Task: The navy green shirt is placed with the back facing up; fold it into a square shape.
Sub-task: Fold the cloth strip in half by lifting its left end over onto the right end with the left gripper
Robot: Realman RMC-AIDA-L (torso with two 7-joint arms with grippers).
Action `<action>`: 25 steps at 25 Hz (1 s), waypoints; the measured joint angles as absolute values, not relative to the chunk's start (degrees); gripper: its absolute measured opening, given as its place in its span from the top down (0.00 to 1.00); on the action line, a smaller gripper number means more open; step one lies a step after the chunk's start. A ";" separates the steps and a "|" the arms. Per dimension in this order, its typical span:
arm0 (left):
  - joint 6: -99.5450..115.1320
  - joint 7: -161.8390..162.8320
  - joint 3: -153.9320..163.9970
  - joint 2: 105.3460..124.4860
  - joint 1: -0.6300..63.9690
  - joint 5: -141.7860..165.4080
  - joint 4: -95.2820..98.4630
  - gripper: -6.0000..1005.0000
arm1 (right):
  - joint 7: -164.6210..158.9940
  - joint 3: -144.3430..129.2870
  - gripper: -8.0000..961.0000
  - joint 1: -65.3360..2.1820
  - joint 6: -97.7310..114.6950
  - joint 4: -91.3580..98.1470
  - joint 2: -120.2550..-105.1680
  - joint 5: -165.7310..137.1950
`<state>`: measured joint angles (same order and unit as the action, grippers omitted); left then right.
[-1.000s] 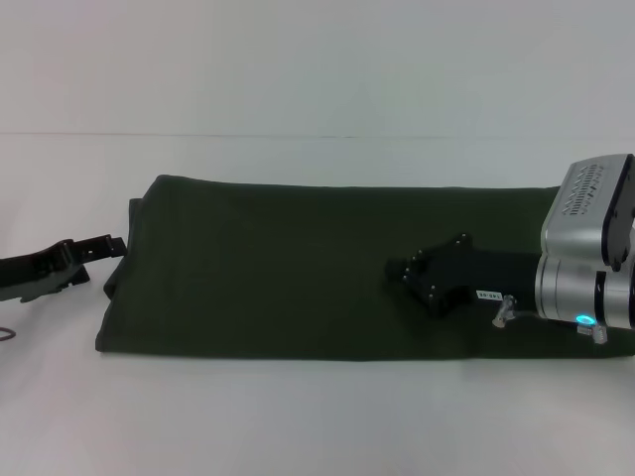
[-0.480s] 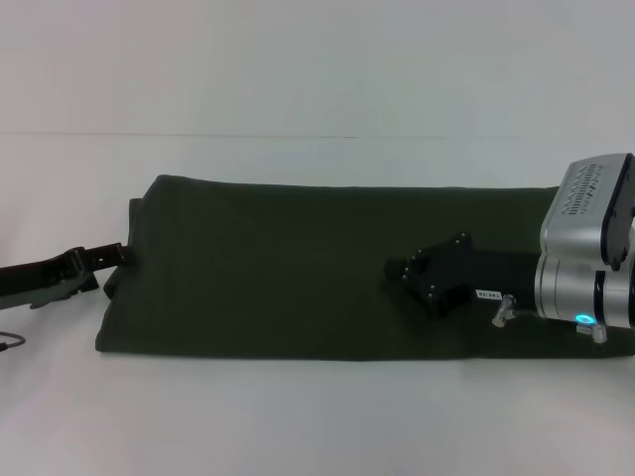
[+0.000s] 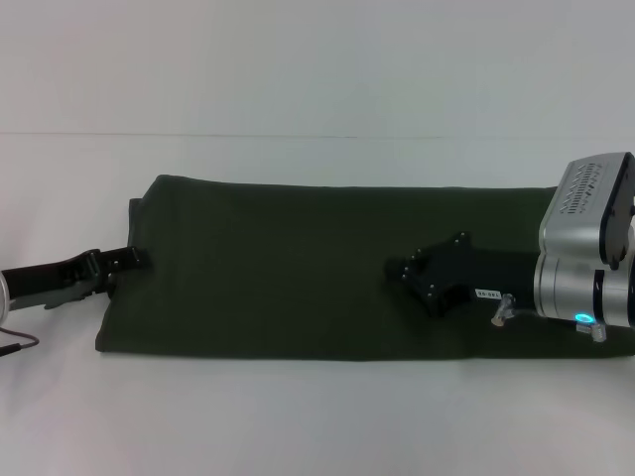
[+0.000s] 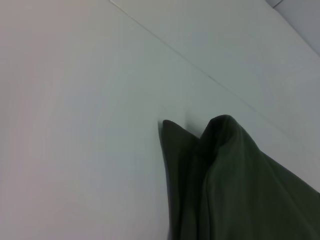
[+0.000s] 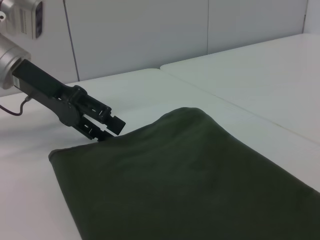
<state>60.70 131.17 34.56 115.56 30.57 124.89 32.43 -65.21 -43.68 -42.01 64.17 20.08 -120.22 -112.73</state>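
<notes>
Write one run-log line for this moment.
dark olive-green fabric shirt: folded strip | left gripper: at shirt's left edge | right gripper: over shirt

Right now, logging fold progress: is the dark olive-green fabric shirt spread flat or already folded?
Folded, though not square: the dark olive-green fabric shirt lies as a long band, with doubled layers at its end in the left wrist view.

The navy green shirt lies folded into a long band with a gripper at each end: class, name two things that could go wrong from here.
1. The left gripper meets the navy green shirt at its stacked end edge; it may pinch only some layers, so the fold could open when lifted.
2. The right gripper sits over the cloth's middle; dragging there could wrinkle the band and leave a crooked square.
</notes>
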 joint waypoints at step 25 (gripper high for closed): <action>60.75 131.52 37.33 117.02 32.00 124.89 32.44 0.25 | -65.21 -43.68 0.99 -42.02 64.36 20.08 -120.30 -112.51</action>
